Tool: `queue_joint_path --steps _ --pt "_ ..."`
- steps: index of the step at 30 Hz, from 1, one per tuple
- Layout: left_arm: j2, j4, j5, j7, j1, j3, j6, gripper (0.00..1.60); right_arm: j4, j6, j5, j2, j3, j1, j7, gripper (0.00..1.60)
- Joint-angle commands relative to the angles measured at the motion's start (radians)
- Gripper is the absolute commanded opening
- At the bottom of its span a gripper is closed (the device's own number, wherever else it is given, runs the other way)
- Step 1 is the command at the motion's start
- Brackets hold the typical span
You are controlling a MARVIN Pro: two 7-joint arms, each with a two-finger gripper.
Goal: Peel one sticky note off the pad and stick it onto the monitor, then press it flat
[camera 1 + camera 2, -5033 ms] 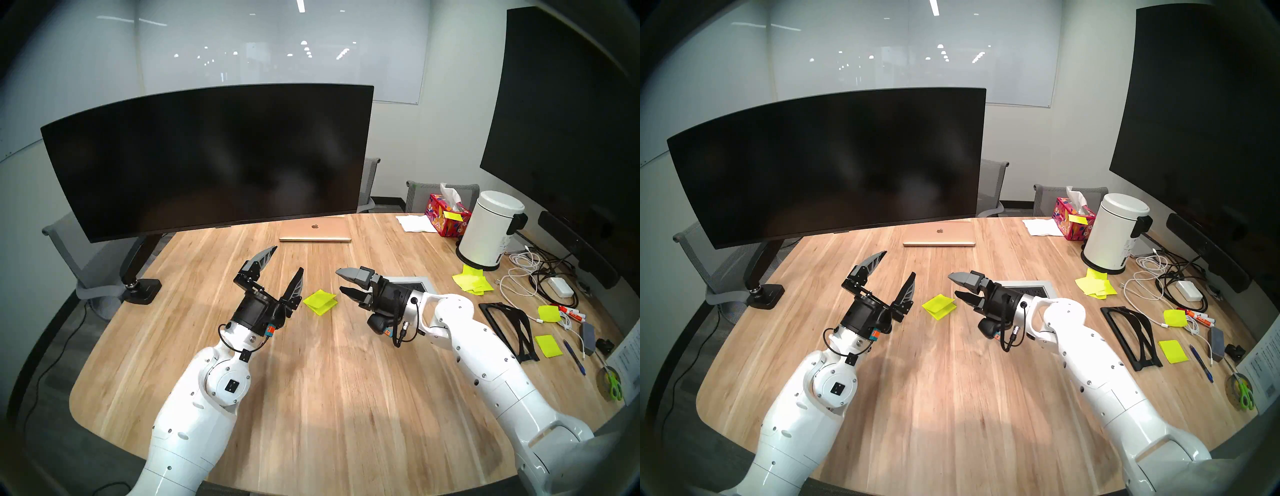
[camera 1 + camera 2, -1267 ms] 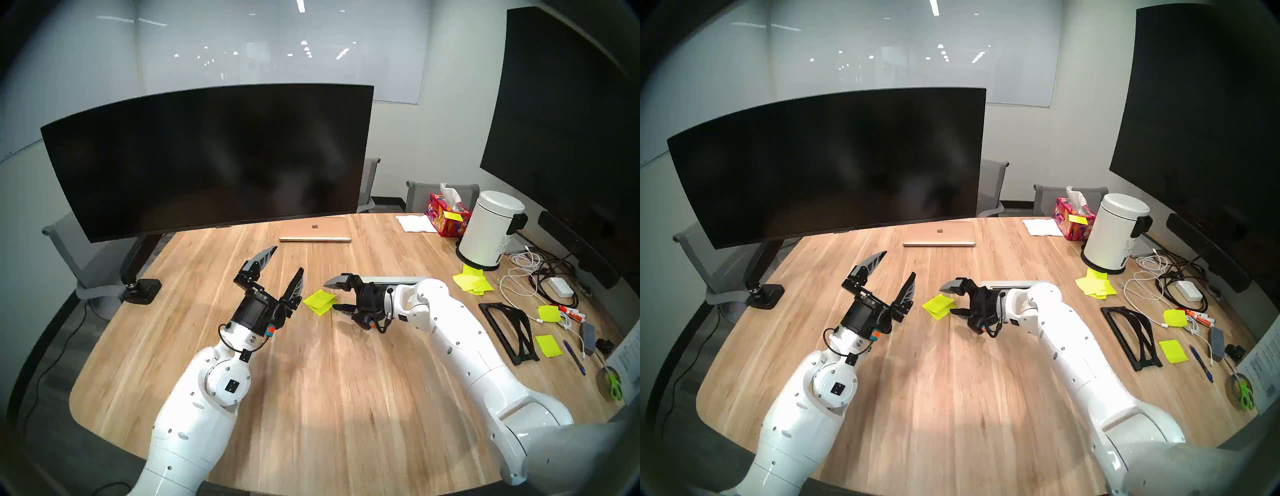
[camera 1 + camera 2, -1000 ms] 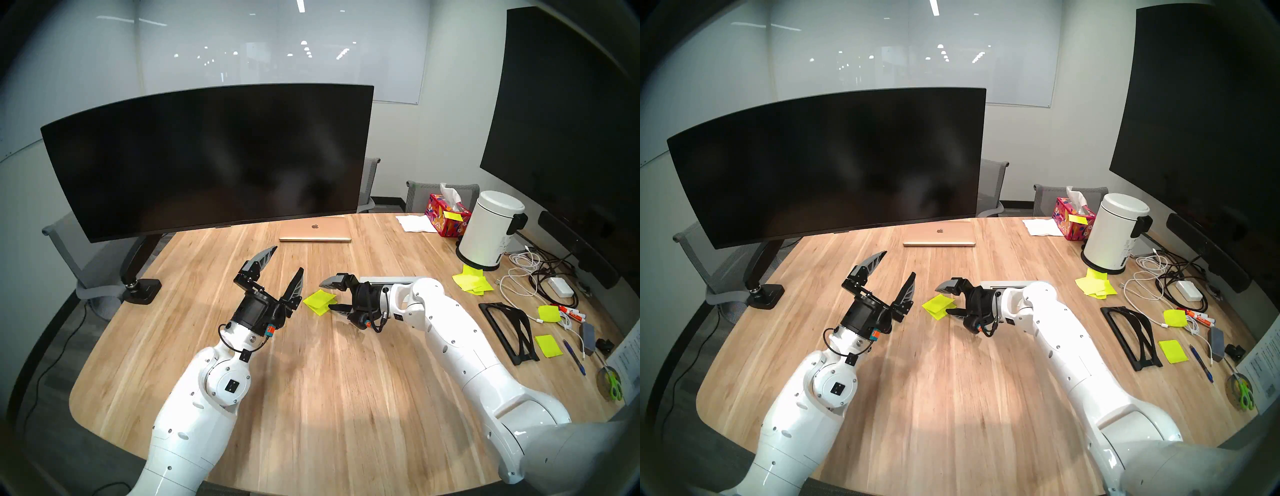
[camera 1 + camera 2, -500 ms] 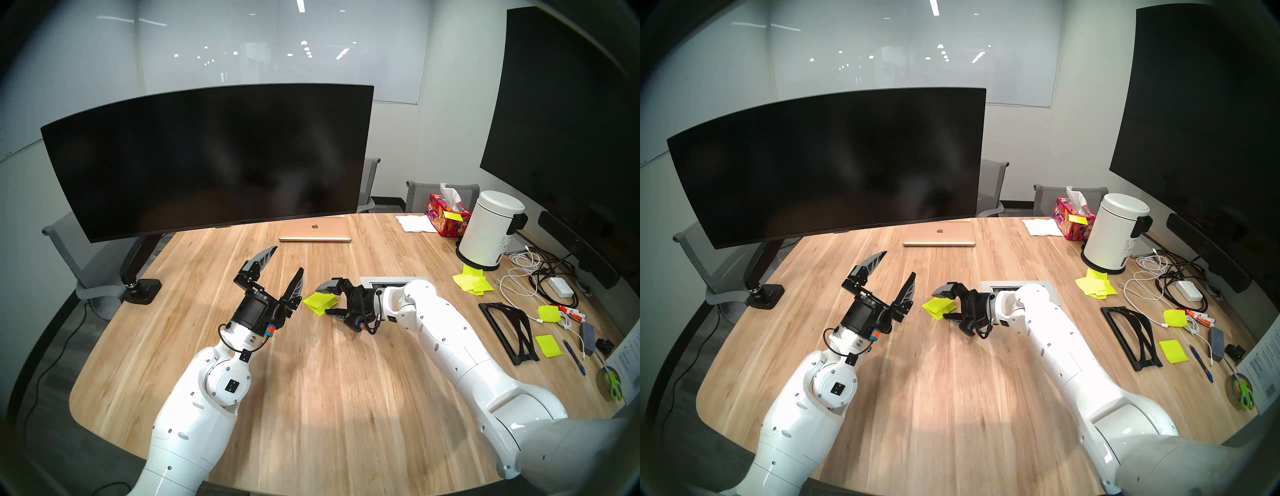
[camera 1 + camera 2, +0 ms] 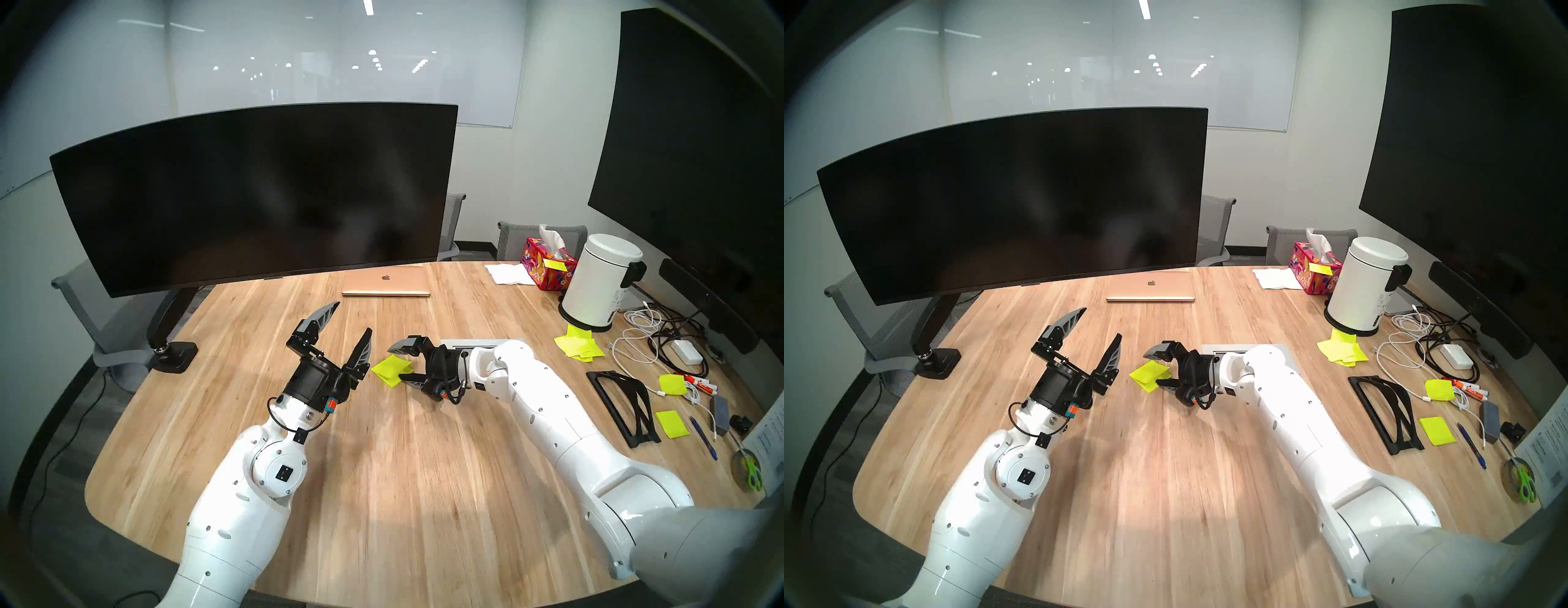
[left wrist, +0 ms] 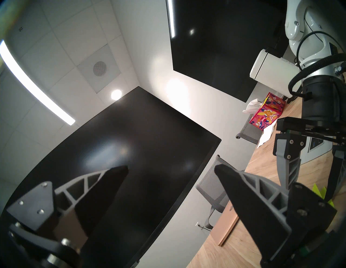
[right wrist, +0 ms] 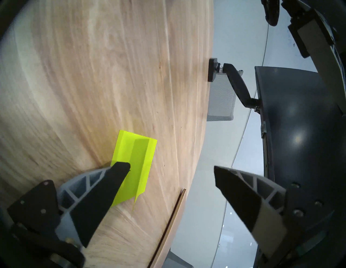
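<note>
The very wide curved black monitor (image 5: 254, 195) on its jointed arm stood blank at the far left of the pale wooden table (image 5: 382, 488), no note on it yet, so the step in hand looked like the peel. The small neon yellow-green pad (image 5: 391, 370) lay mid-table between both arms. The right gripper (image 5: 403, 363) lay on its side with jaws spread, one fingertip (image 7: 119, 168) low against the pad's near edge, the other raised above it. To peel well, that low finger would want to slide under only the loose top sheet (image 7: 139, 159), then close gently and lift away from the glued edge. The left gripper (image 5: 350, 322) hung empty and spread beside the pad, free to pin it down. Whether the fingertip touched paper, or how many sheets had lifted, could not be told.
</note>
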Motion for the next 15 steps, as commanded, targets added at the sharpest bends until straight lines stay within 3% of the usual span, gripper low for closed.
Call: queue_joint_path --steps 1,15 --pt "-0.001 -0.015 0.001 0.002 0.000 0.002 -0.002 1.60 0.011 -0.002 -0.005 -0.018 -0.005 0.041 -0.028 1.60" --pt "-0.002 -0.015 0.001 0.002 -0.001 0.002 -0.002 1.60 0.143 0.005 -0.042 -0.055 -0.032 0.112 -0.065 1.60"
